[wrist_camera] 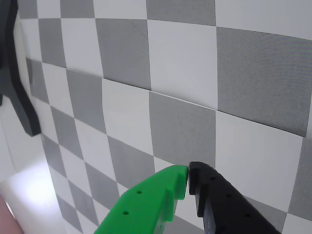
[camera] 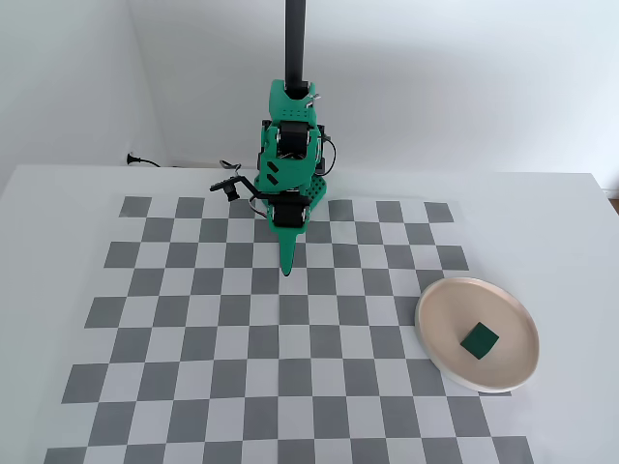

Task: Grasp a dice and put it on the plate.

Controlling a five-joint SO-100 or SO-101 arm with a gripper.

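In the fixed view the small dark green dice [camera: 479,339] lies inside the round beige-pink plate [camera: 445,309], near the plate's middle, at the board's right edge. My gripper [camera: 287,269] hangs far to the left of it, near the arm's base, tip pointing down over the checkerboard. In the wrist view my gripper [wrist_camera: 188,174] is shut: the green finger [wrist_camera: 156,200] and the black finger [wrist_camera: 219,202] meet at their tips with nothing between them. Dice and plate are out of the wrist view.
A grey-and-white checkerboard [camera: 242,338] covers the white table. The arm's green base [camera: 290,155] and a black post [camera: 295,39] stand at the back. A dark bracket [wrist_camera: 14,73] shows at the wrist view's left edge.
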